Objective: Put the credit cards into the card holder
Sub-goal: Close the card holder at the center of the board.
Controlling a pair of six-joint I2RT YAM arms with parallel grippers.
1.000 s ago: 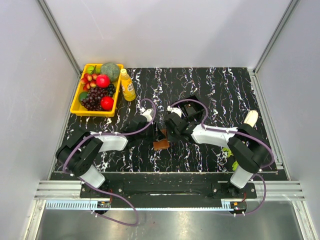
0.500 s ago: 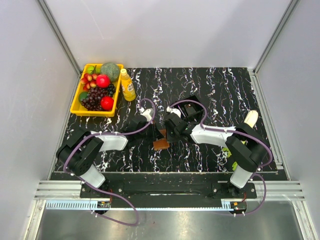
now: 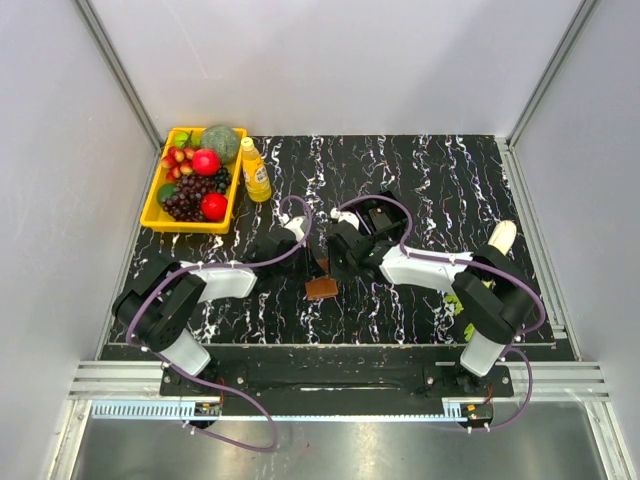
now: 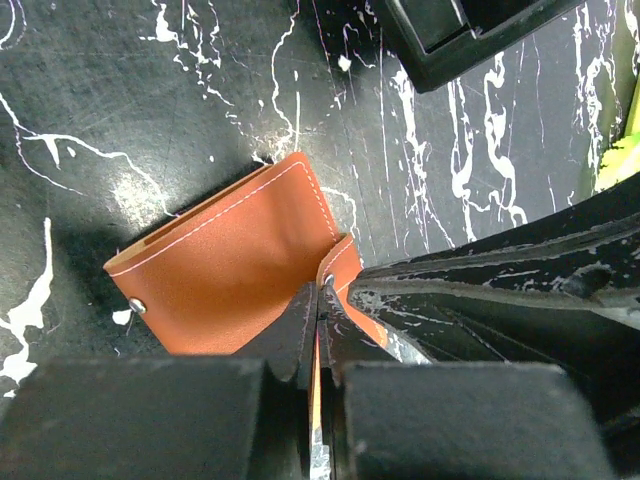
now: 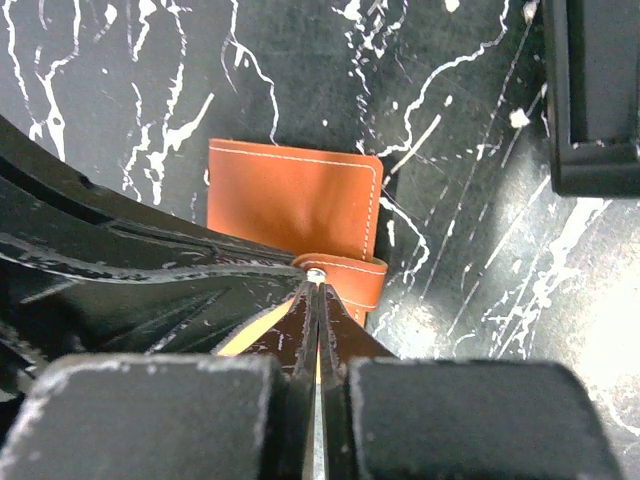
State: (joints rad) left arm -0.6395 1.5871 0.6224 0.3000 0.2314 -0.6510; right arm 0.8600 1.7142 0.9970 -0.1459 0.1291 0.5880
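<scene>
I see the card holder (image 3: 322,289) lying flat at the centre of the black marbled table (image 3: 440,170), just below where my two arms meet. In the left wrist view its long axis runs from lower left to upper right of the frame, with a metal stud (image 4: 135,305) at the lower left corner and the strap (image 4: 343,262) curling up at the right end. In the right wrist view the long side lies across the frame, and the strap hangs off its lower right corner.

Both arms reach up and inward from the bottom of the overhead view, forearms low, wrists nearly nose to nose. The left gripper (image 4: 320,300) is clenched on the thin edge of the card holder's strap. The right gripper (image 5: 316,288) is pinched on the same strap, at its snap. A black box (image 5: 595,100) sits apart at the upper right.
</scene>
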